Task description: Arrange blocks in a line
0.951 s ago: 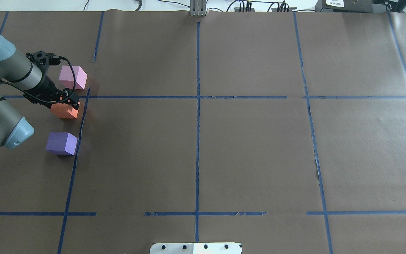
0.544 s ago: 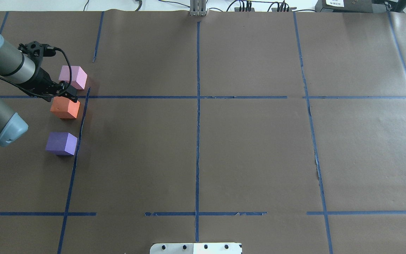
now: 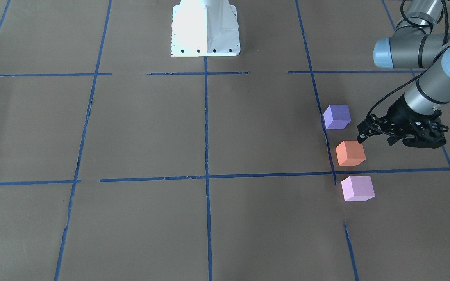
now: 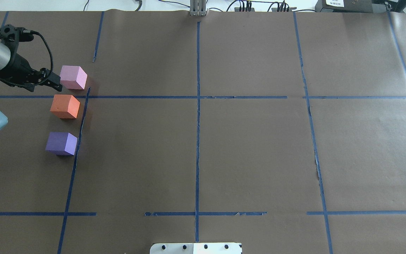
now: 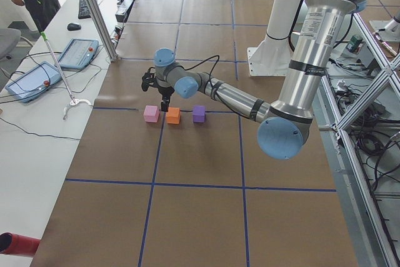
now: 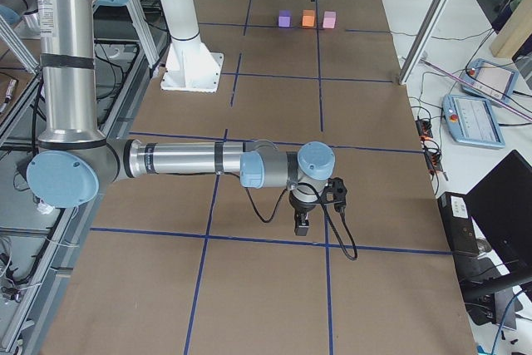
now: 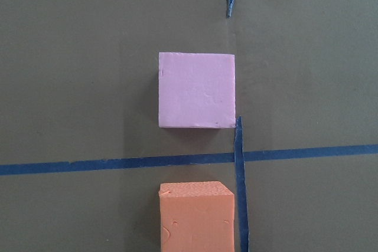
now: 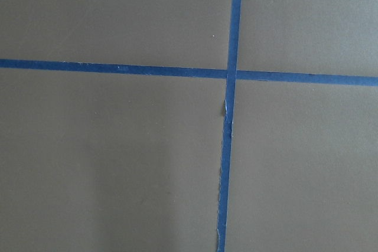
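The left tool [image 4: 55, 82] hangs over the brown paper-covered tabletop [image 4: 252, 148] and holds nothing. Its black-fingered jaws are spread wide open.

All three blocks sit close to that tool, in a row with small gaps between them, alongside a strip of blue tape [image 4: 79, 127]. The orange foam cube [image 4: 65, 106] is the middle one and lies just below and beside the tool's tip. As far as I can see it is not touched. The pale pink-lilac foam cube [image 4: 73, 77] sits just past the tip on the side away from the robot's base, across a crossing tape line from the orange one. The tool's own camera looks straight down on the pink cube's top face, and the orange cube shows at the lower edge of that view. The dark violet-purple foam cube [image 4: 61, 143] is the farthest of the three from the tool. It lies beyond the orange cube on the base side.

The right tool [image 6: 301, 224] points down at the other end of the tabletop, well apart from the blocks. It hangs over a crossing of blue tape. I cannot tell how its jaws stand.
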You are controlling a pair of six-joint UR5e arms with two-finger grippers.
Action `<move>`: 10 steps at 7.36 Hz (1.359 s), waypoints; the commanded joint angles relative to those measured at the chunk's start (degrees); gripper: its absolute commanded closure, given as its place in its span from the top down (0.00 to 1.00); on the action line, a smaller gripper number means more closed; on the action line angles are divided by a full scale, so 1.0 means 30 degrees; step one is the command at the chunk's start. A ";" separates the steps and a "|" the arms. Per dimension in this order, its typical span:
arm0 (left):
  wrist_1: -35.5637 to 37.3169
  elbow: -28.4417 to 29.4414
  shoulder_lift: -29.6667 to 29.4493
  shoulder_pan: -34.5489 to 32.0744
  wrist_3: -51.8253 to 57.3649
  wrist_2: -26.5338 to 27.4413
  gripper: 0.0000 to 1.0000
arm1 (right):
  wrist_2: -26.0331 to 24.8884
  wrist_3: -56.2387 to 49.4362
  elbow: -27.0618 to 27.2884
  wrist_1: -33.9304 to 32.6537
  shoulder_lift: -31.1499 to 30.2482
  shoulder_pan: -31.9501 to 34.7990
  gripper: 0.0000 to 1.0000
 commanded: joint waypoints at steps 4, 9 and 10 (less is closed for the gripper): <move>0.1408 0.4103 0.1204 -0.7455 1.3264 -0.2720 0.99 | 0.0000 0.0000 0.0000 0.0001 0.0000 0.0000 1.00; 0.4532 0.5003 0.1761 -1.0251 1.6873 -0.2644 0.99 | 0.0000 0.0000 0.0000 0.0001 0.0000 0.0000 1.00; 0.6023 0.4770 0.1703 -1.0343 1.6874 -0.2673 0.99 | 0.0000 0.0000 0.0000 -0.0028 0.0000 0.0000 1.00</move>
